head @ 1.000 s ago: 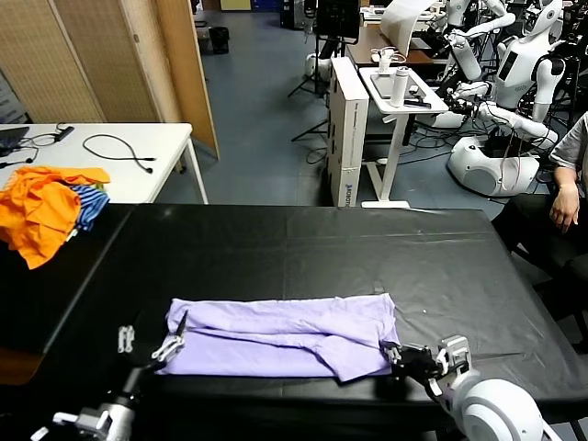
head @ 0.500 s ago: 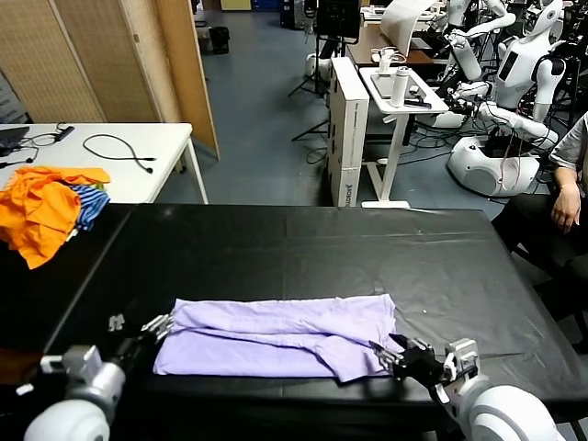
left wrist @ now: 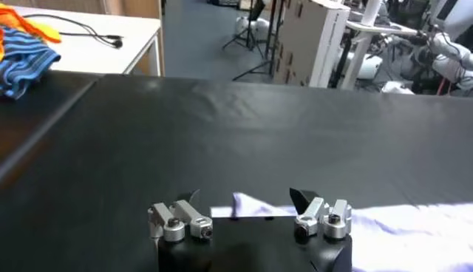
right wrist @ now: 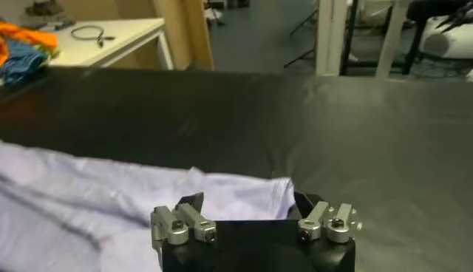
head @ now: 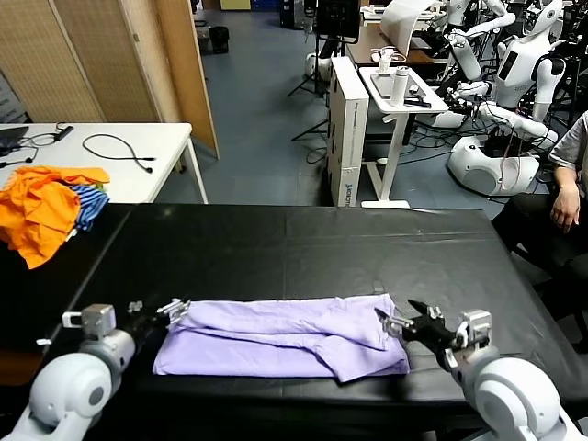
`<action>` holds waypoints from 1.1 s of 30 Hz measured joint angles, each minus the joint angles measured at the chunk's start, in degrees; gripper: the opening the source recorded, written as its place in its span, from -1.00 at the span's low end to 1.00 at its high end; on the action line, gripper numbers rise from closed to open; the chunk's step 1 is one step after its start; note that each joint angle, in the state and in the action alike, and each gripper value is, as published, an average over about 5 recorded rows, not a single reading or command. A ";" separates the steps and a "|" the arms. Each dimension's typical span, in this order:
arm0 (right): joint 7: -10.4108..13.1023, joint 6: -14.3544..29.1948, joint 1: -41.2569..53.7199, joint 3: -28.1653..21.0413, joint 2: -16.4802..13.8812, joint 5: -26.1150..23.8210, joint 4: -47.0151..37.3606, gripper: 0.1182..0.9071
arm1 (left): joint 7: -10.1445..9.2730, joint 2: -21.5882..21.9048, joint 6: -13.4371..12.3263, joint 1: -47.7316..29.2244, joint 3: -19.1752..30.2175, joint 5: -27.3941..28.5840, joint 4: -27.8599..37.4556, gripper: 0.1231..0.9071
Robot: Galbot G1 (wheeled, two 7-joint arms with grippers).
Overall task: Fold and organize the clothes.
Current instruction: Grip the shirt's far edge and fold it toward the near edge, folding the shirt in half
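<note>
Head view: left gripper (head: 171,310) and right gripper (head: 401,323) are lying low, fingers spread, flanking the folded lavender T-shirt (head: 280,336).

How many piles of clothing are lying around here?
2: the pale lavender folded T-shirt on the black table between both grippers, and the bright orange and blue-striped garment heap at its far left corner. More could be out of view.

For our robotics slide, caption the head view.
Open left gripper and right gripper flank the folded lavender T-shirt.

Robotics lab: white humanoid robots (head: 514,64), black worktable (head: 303,248).
</note>
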 joint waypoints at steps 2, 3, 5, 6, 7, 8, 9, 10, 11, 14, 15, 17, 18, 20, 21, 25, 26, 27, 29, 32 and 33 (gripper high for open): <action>0.55 0.00 1.12 -0.64 0.72 -0.30 -1.29 1.00 | -0.08 0.07 0.46 -1.16 0.41 -0.24 1.16 1.00; 0.77 0.00 1.64 -0.97 1.05 -0.41 -1.93 1.00 | -0.10 0.10 0.79 -1.57 0.67 -0.31 1.71 1.00; 1.12 0.00 2.74 -1.69 1.74 -0.56 -3.27 1.00 | -0.10 -0.01 1.68 -1.98 1.13 -0.39 2.62 1.00; 1.21 0.00 3.26 -2.03 2.07 -0.59 -3.95 1.00 | -0.09 -0.14 2.11 -2.00 1.30 -0.40 2.96 1.00; 1.27 0.00 3.78 -2.36 2.39 -0.59 -4.60 1.00 | -0.05 -0.31 2.45 -1.95 1.41 -0.41 3.21 1.00; 1.34 0.01 4.28 -2.66 2.70 -0.60 -5.25 1.00 | -0.01 -0.49 2.69 -1.84 1.48 -0.39 3.38 1.00; 1.44 0.01 4.73 -2.91 2.97 -0.60 -5.89 1.00 | 0.05 -0.63 2.80 -1.70 1.52 -0.36 3.49 1.00; 1.55 0.01 5.13 -3.12 3.23 -0.60 -6.49 1.00 | 0.13 -0.76 2.83 -1.52 1.55 -0.31 3.57 1.00; 1.66 0.01 5.50 -3.30 3.49 -0.60 -7.06 1.00 | 0.20 -0.86 2.83 -1.32 1.58 -0.27 3.63 1.00; 1.85 0.01 6.40 -3.77 4.28 -0.60 -8.60 1.00 | 0.32 -1.10 2.84 -0.66 1.63 -0.08 3.74 1.00; 1.86 0.01 6.65 -3.93 4.54 -0.61 -9.02 1.00 | 0.33 -1.17 2.84 -0.46 1.63 -0.03 3.79 1.00; 1.88 0.01 7.06 -4.27 5.03 -0.73 -9.73 1.00 | 0.35 -1.26 2.84 -0.20 1.64 0.06 3.91 1.00; 1.88 0.01 7.22 -4.44 5.26 -0.81 -10.01 1.00 | 0.35 -1.30 2.84 -0.14 1.64 0.08 4.00 1.00; 1.87 0.01 7.44 -4.74 5.66 -0.99 -10.44 1.00 | 0.35 -1.37 2.84 -0.22 1.63 0.01 4.22 1.00; 1.87 0.01 7.51 -4.86 5.83 -1.07 -10.61 1.00 | 0.33 -1.42 2.84 -0.36 1.59 -0.10 4.35 1.00; 1.82 0.01 7.68 -5.28 6.43 -1.52 -11.32 1.00 | 0.15 -1.40 2.83 -1.47 1.39 -0.99 5.00 1.00; 1.77 0.01 7.72 -5.40 6.58 -1.70 -11.54 1.00 | 0.12 -1.37 2.83 -1.81 1.43 -1.17 5.18 1.00; 1.72 0.01 7.76 -5.52 6.72 -1.89 -11.76 1.00 | 0.10 -1.36 2.83 -2.15 1.50 -1.28 5.40 1.00; 1.61 0.01 7.86 -5.73 6.92 -2.20 -12.19 1.00 | 0.09 -1.53 2.82 -2.68 1.72 -1.35 5.90 1.00; 1.51 0.01 8.11 -5.88 7.02 -2.34 -12.71 0.99 | 0.11 -2.13 2.81 -2.98 2.04 -1.34 6.72 1.00; 1.49 0.01 8.22 -5.90 7.02 -2.34 -12.87 0.99 | 0.13 -2.35 2.80 -2.98 2.13 -1.33 6.97 1.00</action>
